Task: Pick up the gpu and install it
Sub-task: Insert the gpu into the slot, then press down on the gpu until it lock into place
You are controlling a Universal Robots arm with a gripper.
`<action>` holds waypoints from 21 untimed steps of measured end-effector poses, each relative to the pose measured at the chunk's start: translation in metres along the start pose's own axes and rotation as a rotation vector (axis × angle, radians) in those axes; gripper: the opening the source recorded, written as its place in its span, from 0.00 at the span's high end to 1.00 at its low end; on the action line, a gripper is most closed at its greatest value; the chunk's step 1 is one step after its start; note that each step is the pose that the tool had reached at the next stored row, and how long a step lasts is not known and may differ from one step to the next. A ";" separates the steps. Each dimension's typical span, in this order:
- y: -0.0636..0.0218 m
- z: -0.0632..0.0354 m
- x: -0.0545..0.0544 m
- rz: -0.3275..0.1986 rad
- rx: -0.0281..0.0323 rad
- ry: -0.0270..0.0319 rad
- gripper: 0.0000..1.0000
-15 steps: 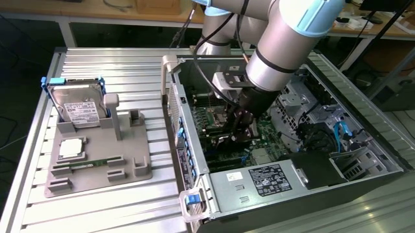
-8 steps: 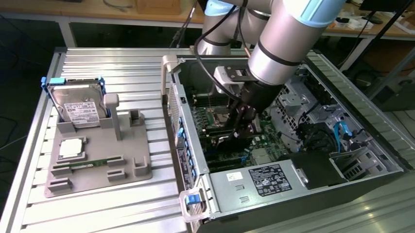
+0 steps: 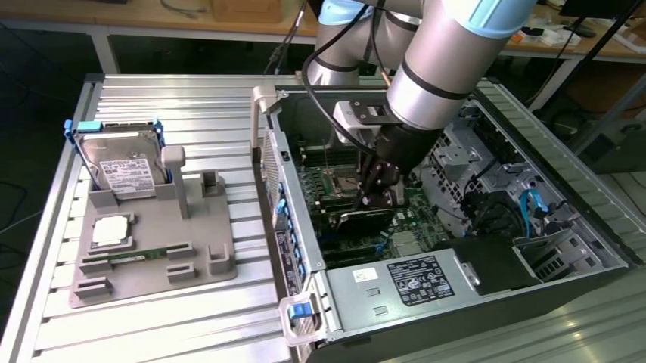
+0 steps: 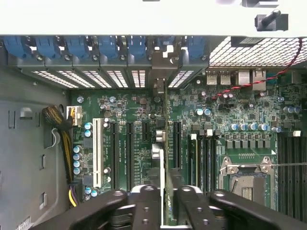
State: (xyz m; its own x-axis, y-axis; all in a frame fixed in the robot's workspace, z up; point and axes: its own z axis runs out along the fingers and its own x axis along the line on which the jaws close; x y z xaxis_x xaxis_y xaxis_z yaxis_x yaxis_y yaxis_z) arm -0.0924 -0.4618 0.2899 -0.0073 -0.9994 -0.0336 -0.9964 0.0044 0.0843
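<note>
The gpu [image 3: 361,220], a thin dark card, stands on edge inside the open computer case [image 3: 302,249], low over the green motherboard [image 3: 333,181]. My gripper [image 3: 382,198] reaches down into the case and is closing on the card's upper edge. In the wrist view the gpu [image 4: 165,158] shows edge-on as a thin line between the two black fingers [image 4: 146,206]. It runs along the expansion slots [image 4: 176,143] toward the rear bracket openings [image 4: 160,76]. My gripper [image 4: 165,207] straddles the card closely.
A grey fixture [image 3: 151,261] at the exterior view's left holds a hard drive [image 3: 121,170], a processor [image 3: 111,231] and a green memory stick [image 3: 136,257]. A power supply [image 3: 399,280] sits at the case's near end. Yellow and black cables [image 4: 64,134] hang beside the white slot [image 4: 97,153].
</note>
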 end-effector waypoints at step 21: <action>0.0174 0.0012 0.000 -0.001 0.0237 0.0000 0.89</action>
State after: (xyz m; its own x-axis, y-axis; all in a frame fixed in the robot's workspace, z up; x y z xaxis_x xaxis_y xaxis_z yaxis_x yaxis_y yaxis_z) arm -0.1098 -0.4618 0.2902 -0.0065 -0.9994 -0.0337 -0.9982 0.0044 0.0606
